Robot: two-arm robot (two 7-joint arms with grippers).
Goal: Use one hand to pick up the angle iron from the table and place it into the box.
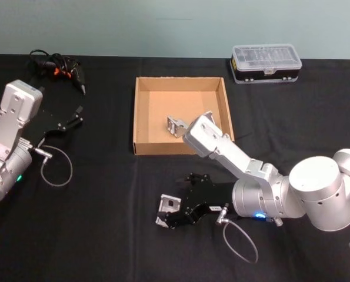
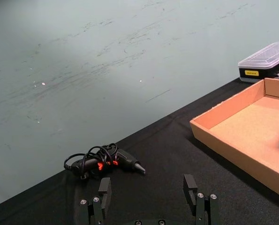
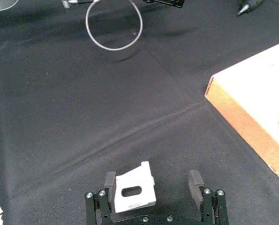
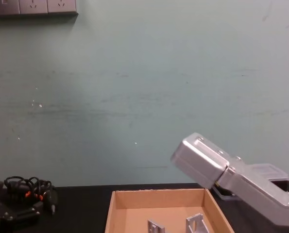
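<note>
Right, head view first: my right gripper is low over the table near its front edge, jaws spread, with the angle iron sitting at the fingertips, not lifted. The box lies further back toward the middle of the table, well apart from the bracket, and already has a similar bracket inside. My left gripper is parked by the left edge, near a black tool with a coiled cord. A plastic case sits at the back right.

Left wrist view: left fingers stand apart, nothing between them.

Right wrist view: right fingers are open; the angle iron sits between them, hard against one finger, with a gap to the other. I judge I should centre a little, close squarely on its flat walls, and check it doesn't twist before lifting clear of the box's near wall.

Chest view: box behind my right forearm; two brackets appear to lie in it.
</note>
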